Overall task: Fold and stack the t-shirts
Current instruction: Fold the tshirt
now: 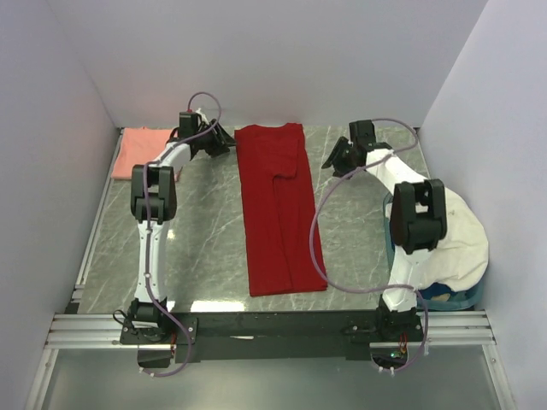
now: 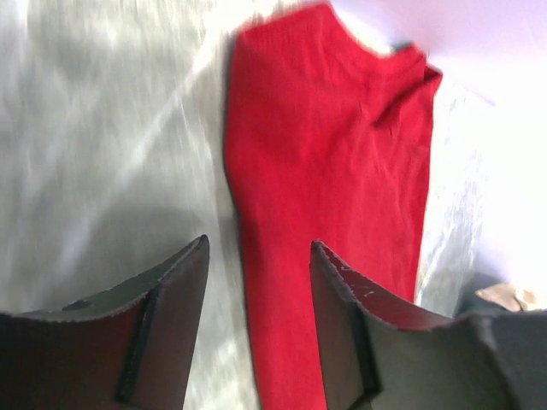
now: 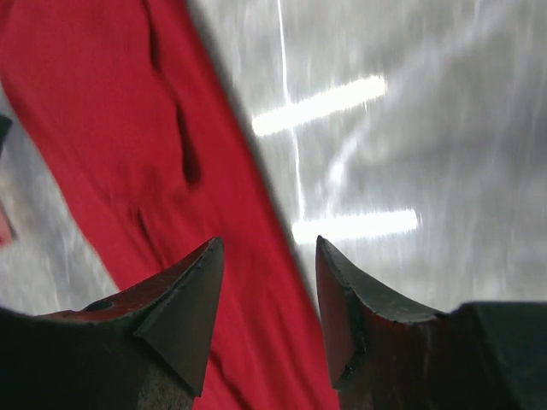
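The deep red t-shirt (image 1: 280, 205) lies folded into a long narrow strip down the middle of the table. It also shows in the left wrist view (image 2: 329, 171) and the right wrist view (image 3: 111, 111). The salmon-pink t-shirt (image 1: 141, 152) lies folded at the far left corner. My left gripper (image 1: 226, 139) is open and empty, just left of the red shirt's far end; its jaws straddle the shirt's left edge (image 2: 259, 248). My right gripper (image 1: 329, 161) is open and empty, just right of the red shirt's upper part (image 3: 269, 243).
A blue basket (image 1: 444, 295) holding white cloth (image 1: 461, 235) stands at the right edge beside the right arm. White walls close in the back and both sides. The grey marbled tabletop (image 1: 205, 231) is bare on both sides of the red shirt, except for the salmon-pink t-shirt.
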### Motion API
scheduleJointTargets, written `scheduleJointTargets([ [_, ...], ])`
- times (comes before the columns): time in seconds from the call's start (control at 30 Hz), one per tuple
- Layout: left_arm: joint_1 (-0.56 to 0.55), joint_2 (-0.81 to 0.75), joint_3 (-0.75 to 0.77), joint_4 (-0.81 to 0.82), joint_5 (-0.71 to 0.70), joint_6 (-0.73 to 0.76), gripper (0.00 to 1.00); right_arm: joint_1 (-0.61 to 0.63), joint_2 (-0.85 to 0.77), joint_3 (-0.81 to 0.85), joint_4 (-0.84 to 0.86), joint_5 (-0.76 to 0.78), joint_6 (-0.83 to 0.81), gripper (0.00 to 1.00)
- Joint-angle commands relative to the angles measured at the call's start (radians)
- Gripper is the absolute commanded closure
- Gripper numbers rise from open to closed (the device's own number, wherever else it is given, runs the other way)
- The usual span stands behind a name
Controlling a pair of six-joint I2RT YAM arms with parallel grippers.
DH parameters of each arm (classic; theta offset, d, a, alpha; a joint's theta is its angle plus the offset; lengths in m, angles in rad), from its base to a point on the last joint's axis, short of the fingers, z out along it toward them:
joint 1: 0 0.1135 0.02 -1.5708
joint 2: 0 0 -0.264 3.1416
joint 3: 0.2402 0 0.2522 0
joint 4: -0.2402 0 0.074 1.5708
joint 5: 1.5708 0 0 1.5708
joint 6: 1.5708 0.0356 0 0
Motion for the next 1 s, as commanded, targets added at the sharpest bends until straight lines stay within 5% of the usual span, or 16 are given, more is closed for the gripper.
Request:
scheduleJointTargets([
  [0.0, -0.008, -0.178, -0.091, -0.015, -0.049, 0.030, 0.44, 0.021, -0.194, -0.120, 0.050, 0.005, 0.015, 0.46],
  [0.2, -0.044, -0.480, -0.514, 0.011, -0.133, -0.099, 0.51, 0.076, -0.418, -0.388, 0.027, 0.016, 0.026, 0.49],
  [0.3, -0.107, -0.661, -0.729, -0.055, -0.286, -0.122, 0.52, 0.114, -0.530, -0.493, -0.017, 0.028, 0.007, 0.50],
  [0.53, -0.434, -1.092, -1.255, -0.037, -0.487, -0.235, 0.52, 0.266, -0.836, -0.844, -0.034, 0.021, 0.040, 0.50],
  [0.73, -0.588, -1.324, -1.466, -0.132, -0.518, -0.289, 0.52, 0.420, -1.051, -1.023, -0.131, 0.085, 0.086, 0.50],
  [0.97, -0.687, -1.474, -1.539, -0.238, -0.518, -0.350, 0.53, 0.484, -1.161, -1.121, -0.183, 0.076, 0.110, 0.52],
])
